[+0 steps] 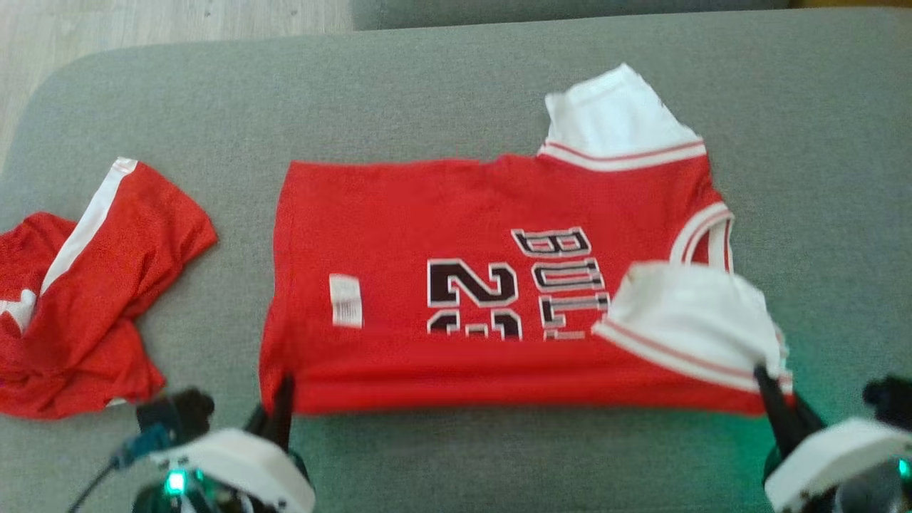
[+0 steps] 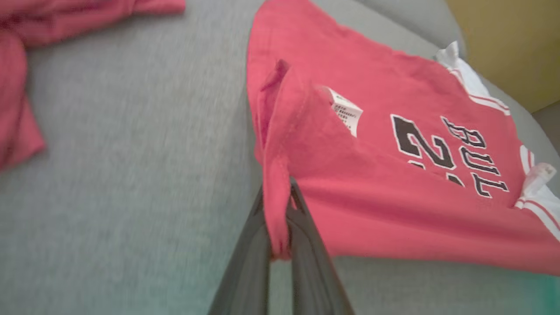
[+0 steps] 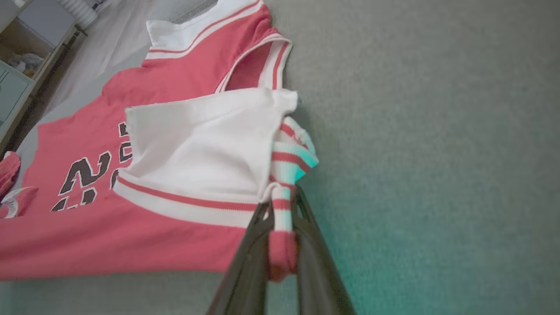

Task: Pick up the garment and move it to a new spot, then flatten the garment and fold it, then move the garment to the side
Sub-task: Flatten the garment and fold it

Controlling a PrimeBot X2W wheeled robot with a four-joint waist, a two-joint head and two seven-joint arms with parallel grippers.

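Left gripper pinches the near-left hem corner of the red jersey; the right gripper clamps its near-right striped armhole edge. The jersey lies mid-way across the grey cushion, near edge lifted. Folding seems in hand, and next both grips should let go of that edge.

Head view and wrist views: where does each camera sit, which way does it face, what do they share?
Head view: on the head, looking down at the red jersey on the grey cushion; left gripper and right gripper at bottom corners.
Left wrist view: on the left wrist, along its fingers, shut on the jersey's hem corner.
Right wrist view: on the right wrist, along its fingers, shut on the striped trim.
Shared: all show the jersey's black number.
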